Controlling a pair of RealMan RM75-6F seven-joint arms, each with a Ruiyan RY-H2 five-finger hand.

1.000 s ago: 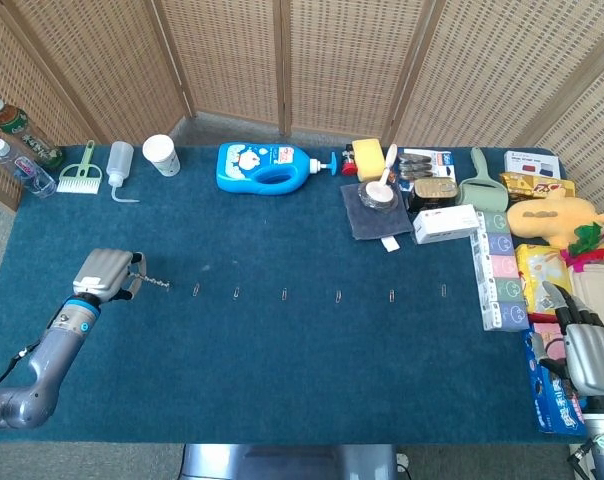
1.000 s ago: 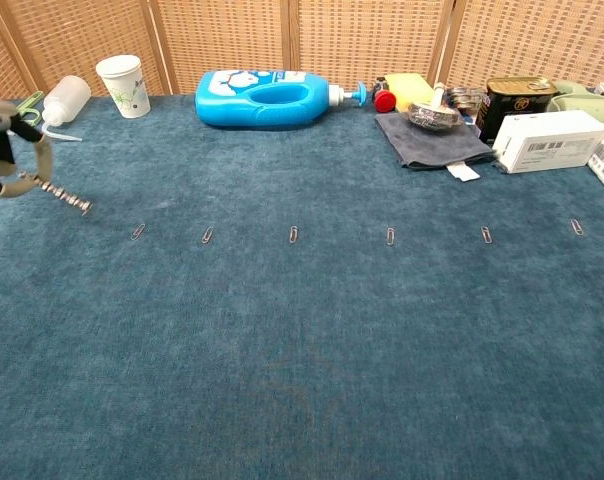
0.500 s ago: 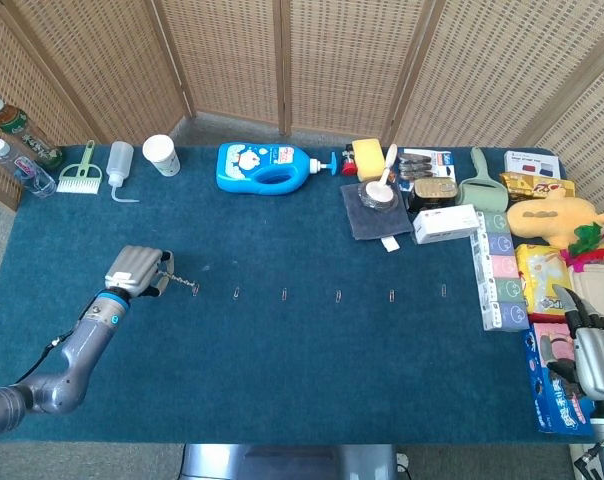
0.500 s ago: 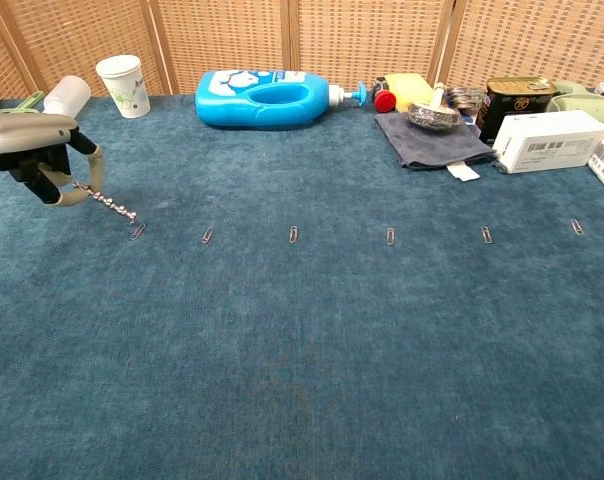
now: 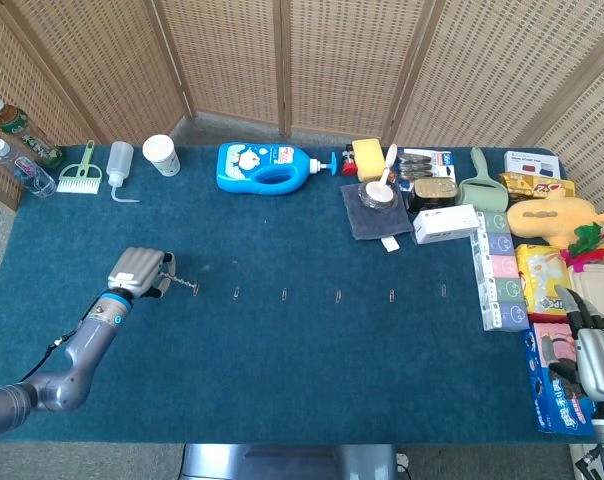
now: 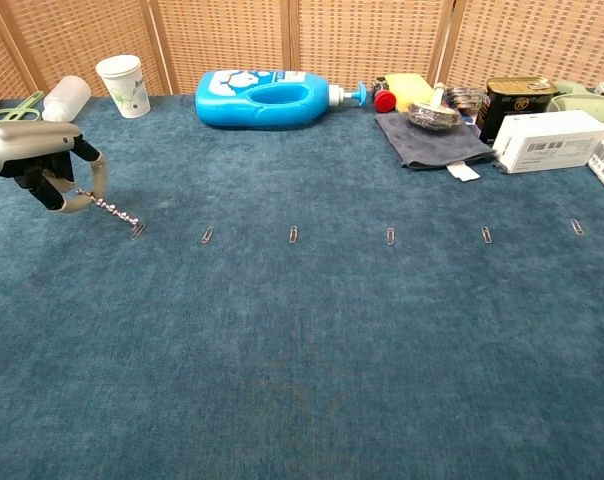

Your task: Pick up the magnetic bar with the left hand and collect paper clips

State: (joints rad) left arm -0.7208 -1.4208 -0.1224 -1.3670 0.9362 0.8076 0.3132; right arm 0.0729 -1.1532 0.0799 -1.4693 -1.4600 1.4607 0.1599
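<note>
Blue carpet-like cloth covers the desk point(image 5: 282, 350), and over its left part the left hand point(image 6: 37, 160) hangs low with its fingers curled in around the near end of the magnetic bar point(image 6: 115, 211). The bar is a thin, knobbly metal rod that slopes down and to the right out of the hand, and its far tip rests at the first paper clip point(image 6: 136, 231) in the row; from the chest view the tip seems to touch that clip, though it is too small to be certain. In the head view the same hand point(image 5: 140, 272) shows its grey back, with the bar point(image 5: 184, 286) sticking out toward the clips.

Five more paper clips point(image 6: 295, 235) lie flat on the cloth in a straight, evenly spaced line running to the right, well apart from one another.

Off at the right edge of the desk, seen only from the head view, the right hand point(image 5: 594, 350) rests near the coloured packets; it holds nothing that I can see, but whether its fingers are spread or curled I cannot tell.

Along the back sit a blue detergent bottle point(image 5: 266, 166), a paper cup point(image 5: 162, 154) and a white box point(image 6: 548, 139).
</note>
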